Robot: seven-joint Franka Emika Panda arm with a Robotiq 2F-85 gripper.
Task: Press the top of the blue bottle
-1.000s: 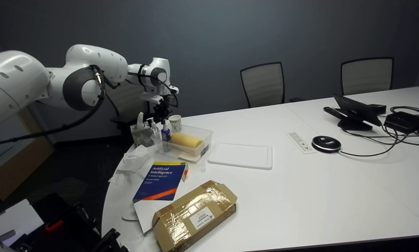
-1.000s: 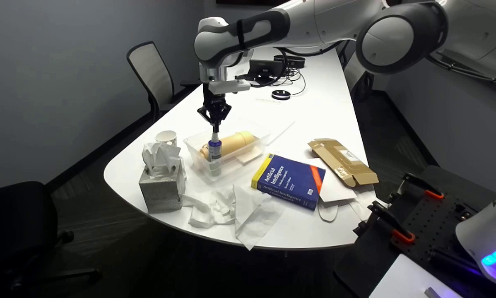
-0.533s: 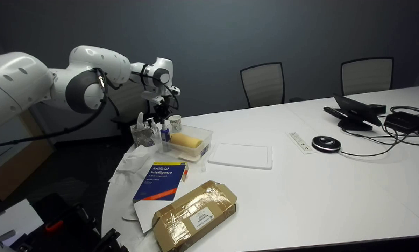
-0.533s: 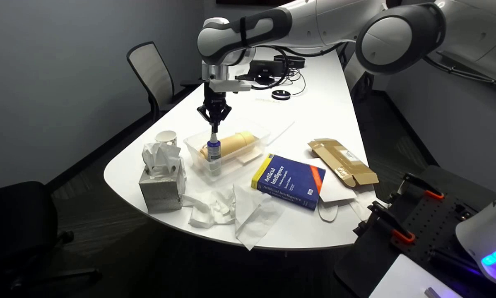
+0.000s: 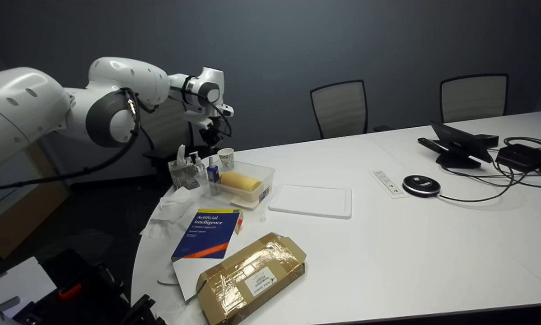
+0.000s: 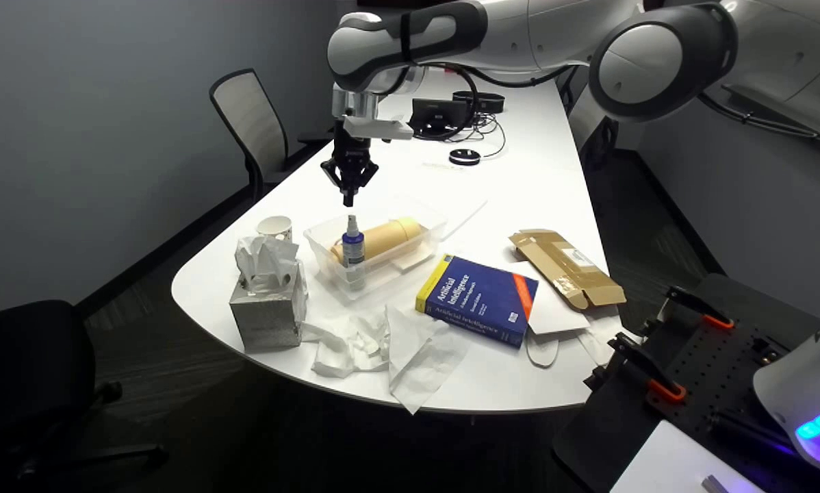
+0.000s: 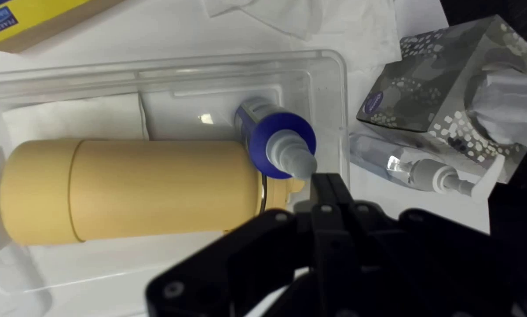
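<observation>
A: How does the black end effector [image 6: 348, 200] stand?

B: Its two fingers [image 7: 320, 189] are together, holding nothing, and hang above the clear plastic bin [image 7: 327, 97].

A: What could go wrong from here?

B: In the wrist view, the white nozzle [image 7: 294, 156] of the small blue bottle [image 7: 263, 134] appears beside the fingertips. If they descend off-centre, I think they could slip from the top, or push the bottle over.

A: Where is this bottle?

B: In an exterior view, the bottle [image 6: 353, 248] stands upright inside the bin, just below the end effector, not touched. A yellow cylindrical flask [image 7: 158, 189] lies beside it; a grey patterned tissue box [image 7: 422, 83] stands outside the bin.
</observation>
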